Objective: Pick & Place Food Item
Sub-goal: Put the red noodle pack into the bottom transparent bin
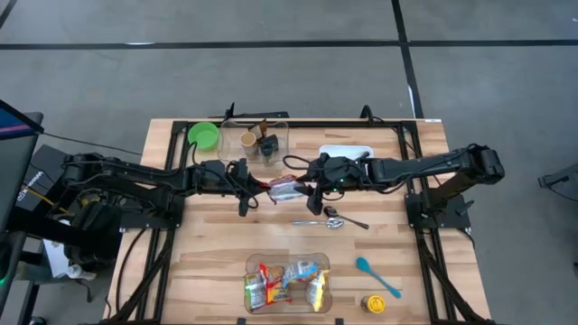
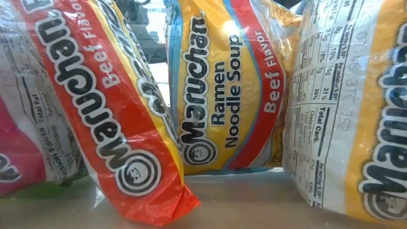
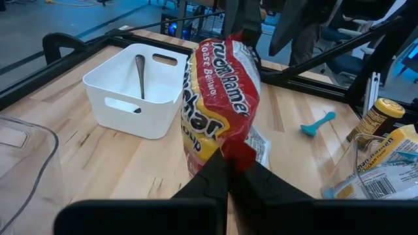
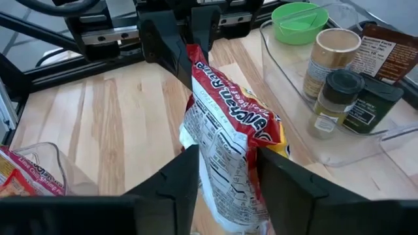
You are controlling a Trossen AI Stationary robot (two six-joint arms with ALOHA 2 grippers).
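High view: the left gripper (image 1: 251,188) and the right gripper (image 1: 312,187) meet over mid-table, the red-and-yellow plastic ramen noodle packet (image 1: 285,189) stretched between them. Just beyond them stands a clear plastic bin of jars (image 1: 271,131); a green bowl (image 1: 203,135) lies past the left gripper, a white rectangular tub (image 1: 347,152) past the right. A metal spoon (image 1: 321,222) lies just on the near side of the right gripper.

Low view: more ramen packets (image 2: 222,95) fill the frame; neither gripper shows.

Left wrist view: the left gripper (image 3: 232,171) is pinched narrow on the packet's (image 3: 219,98) red crimped end. Beyond it stands the tub (image 3: 134,98), a spoon inside.

Right wrist view: the right gripper (image 4: 225,166) is opening around the packet's (image 4: 225,140) other end, fingers (image 4: 186,173) on both sides. The left gripper (image 4: 192,36) holds the far end.
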